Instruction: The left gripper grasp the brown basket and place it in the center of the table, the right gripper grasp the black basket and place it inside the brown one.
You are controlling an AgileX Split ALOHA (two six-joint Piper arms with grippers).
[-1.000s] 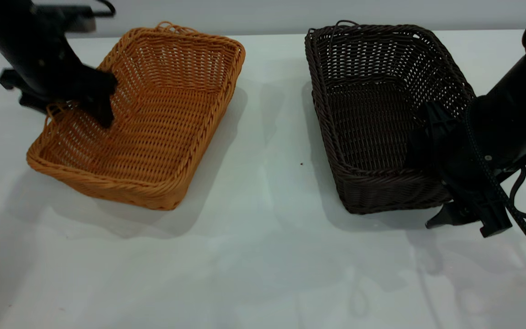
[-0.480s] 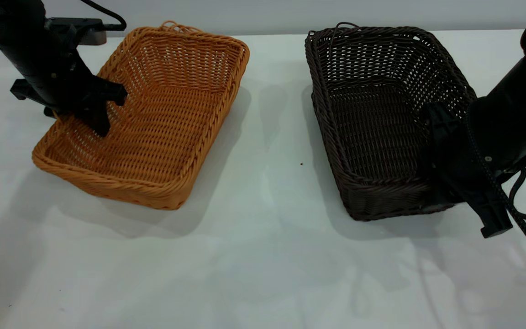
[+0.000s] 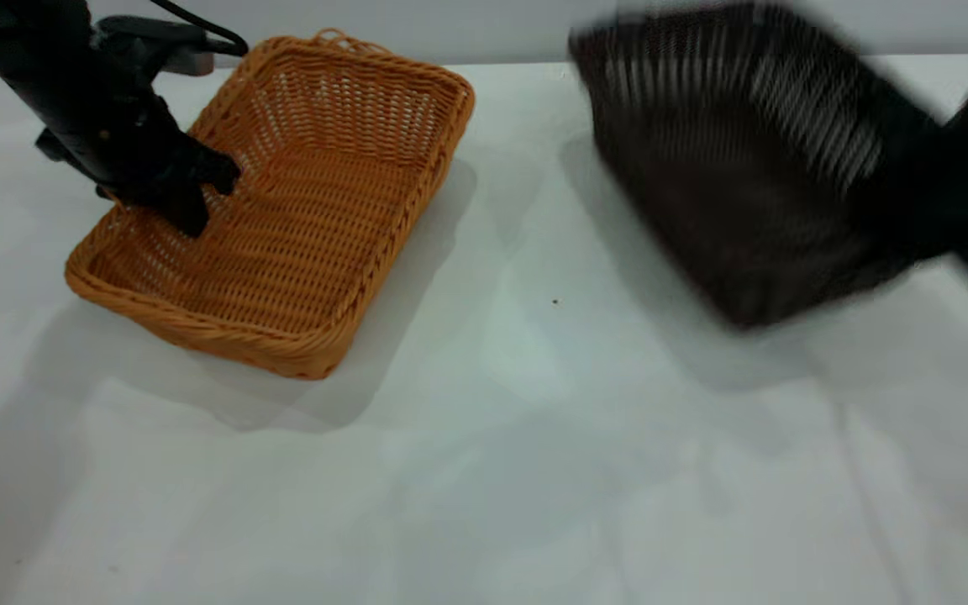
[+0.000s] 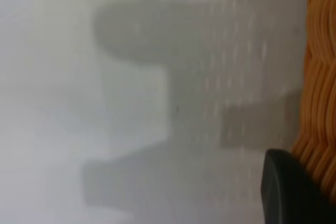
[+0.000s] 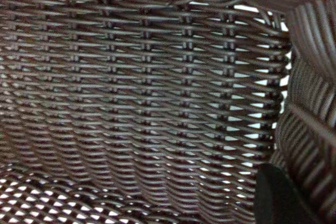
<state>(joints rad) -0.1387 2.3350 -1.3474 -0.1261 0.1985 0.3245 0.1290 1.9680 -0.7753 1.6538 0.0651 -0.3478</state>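
Left gripper [image 3: 186,189] clamped on the brown basket's [image 3: 316,218] left rim, one finger inside; basket resting on the table [image 3: 484,437], left of centre. Right gripper [image 3: 967,210] at the black basket's [image 3: 744,168] right side, closed on its wall; basket tilted, off the table, blurred

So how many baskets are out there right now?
2. The brown basket sits on the table's left side, held at its rim by the left gripper; the black basket is lifted at right.
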